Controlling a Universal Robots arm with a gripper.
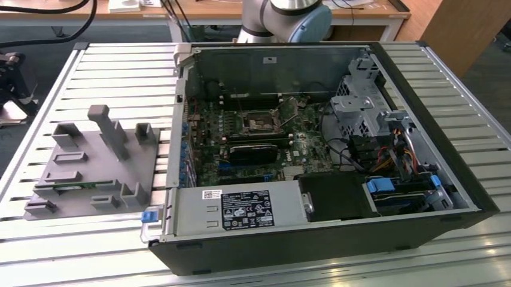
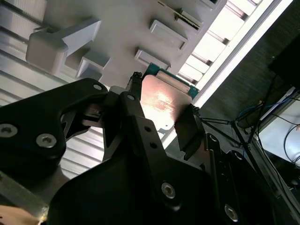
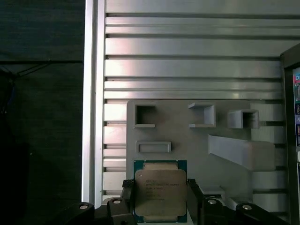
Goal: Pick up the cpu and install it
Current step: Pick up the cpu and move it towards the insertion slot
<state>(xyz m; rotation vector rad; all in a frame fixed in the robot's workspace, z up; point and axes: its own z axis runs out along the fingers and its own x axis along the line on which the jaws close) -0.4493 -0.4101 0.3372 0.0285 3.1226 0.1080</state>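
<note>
The cpu point(image 3: 160, 194) is a square chip with a shiny metal top and a green rim, and it sits between my gripper's two black fingers point(image 3: 129, 199). My gripper point(image 3: 161, 201) is shut on it, one finger on each of two opposite edges. In the second wrist view the cpu point(image 2: 164, 101) glints between the fingers of the gripper point(image 2: 161, 115). It hangs well above the grey holder plate point(image 3: 187, 136), near that plate's edge. The motherboard socket point(image 1: 259, 124) lies open inside the computer case point(image 1: 319, 149).
The grey holder plate point(image 1: 88, 167) with upright blocks and pockets lies on the slatted metal table point(image 1: 119, 60) at the exterior view's left. A green memory stick point(image 1: 76, 186) rests on it. Drive cages and cables point(image 1: 383, 143) crowd the case's right side. The arm's base point(image 1: 288, 18) stands behind the case.
</note>
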